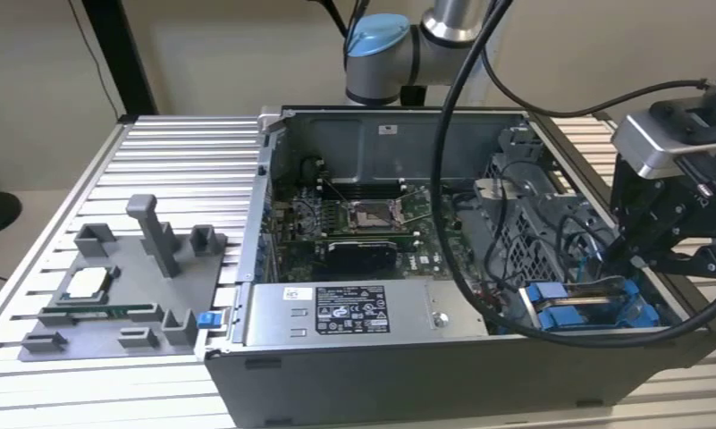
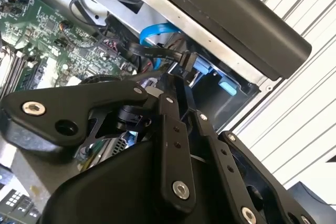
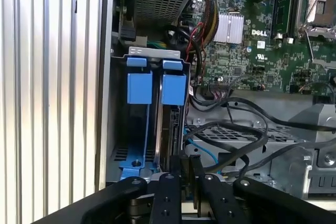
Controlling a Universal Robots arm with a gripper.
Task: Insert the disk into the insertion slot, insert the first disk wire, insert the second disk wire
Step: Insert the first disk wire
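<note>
The insertion slot (image 3: 119,129) is a grey metal bay with two blue tabs, at the front of the open computer case (image 1: 572,304) on the exterior view's right. The disk (image 3: 169,129) stands on edge in the bay's compartment nearer the motherboard, under a blue carrier tab (image 3: 173,87). The other compartment shows only a blue rail. My gripper (image 3: 184,163) hangs over the end of the disk and is shut on the black connector of a disk wire (image 2: 186,59). Its black cable (image 2: 152,51) trails toward the motherboard. In the exterior view the gripper (image 1: 629,261) reaches into the case just above the bay.
A wide grey box with a sticker (image 1: 333,313) lies along the case front beside the bay. Black cables (image 3: 236,135) loop over a perforated cage next to the disk, and a blue cable (image 2: 155,30) curves near the connector. A grey fixture with parts (image 1: 119,295) sits on the exterior view's left.
</note>
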